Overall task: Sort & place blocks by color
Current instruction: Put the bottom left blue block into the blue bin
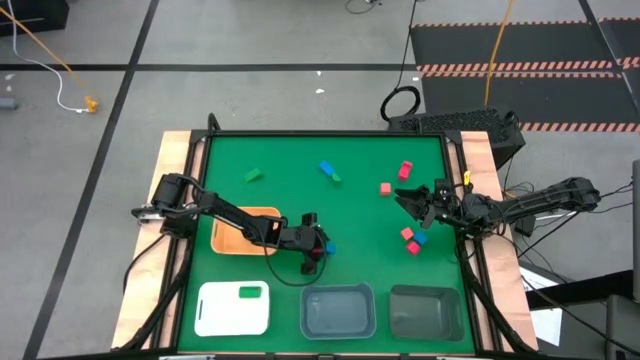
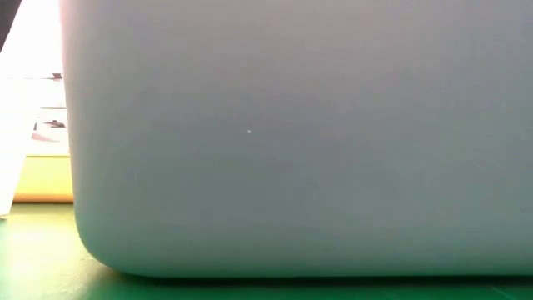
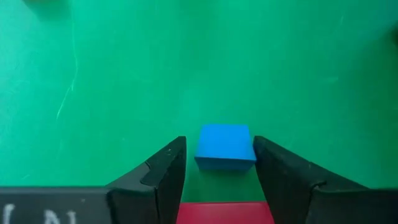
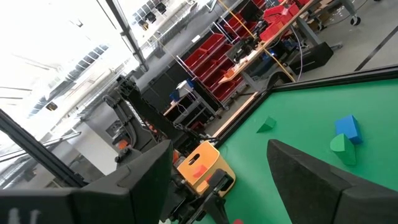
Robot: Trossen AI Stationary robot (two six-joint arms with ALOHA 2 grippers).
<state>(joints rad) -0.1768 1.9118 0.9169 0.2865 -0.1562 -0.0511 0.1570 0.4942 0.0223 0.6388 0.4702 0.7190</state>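
A green-topped table (image 1: 300, 160) with pale wooden edges carries scattered blocks, among them a green block (image 1: 253, 176), a blue block (image 1: 326, 168) and red blocks (image 1: 404, 171), plus an orange tray (image 1: 228, 240), a white tray (image 1: 232, 310) and two grey trays (image 1: 338, 311) along its near edge.

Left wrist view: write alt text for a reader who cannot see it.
The left gripper sits low over the green table mat, its two dark fingers flanking a small blue block with narrow gaps either side. A red block lies nearer the camera between the fingers.
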